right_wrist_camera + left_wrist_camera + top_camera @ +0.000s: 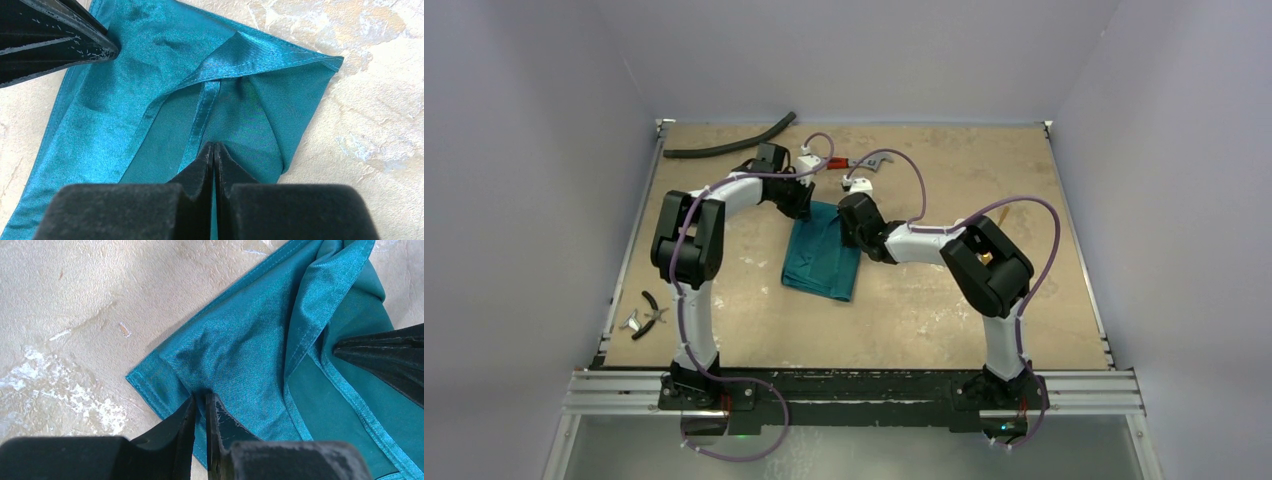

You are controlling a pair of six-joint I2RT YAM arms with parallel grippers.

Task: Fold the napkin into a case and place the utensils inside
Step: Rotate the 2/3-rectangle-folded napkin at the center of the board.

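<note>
Napkin [822,262] folding is the step in hand. The teal cloth lies partly folded on the tan table [984,300], mid-table toward the far side, between the two arms. It is not yet a pocket, and I cannot make out the utensils in any view.

The left gripper [201,396] is clenched on a pucker of cloth near one hemmed corner. The right gripper [214,146] is pinched tight on the layer where a hem strip runs under its tips. As I judge it, the next move calls for the right gripper to open and release its pinch.

Only the overhead view shows the black hose [729,147], the red-handled wrench [869,160] and the pliers [654,308], all apart from the cloth. Only the wrist views show the overlapping hems and what each gripper holds.
</note>
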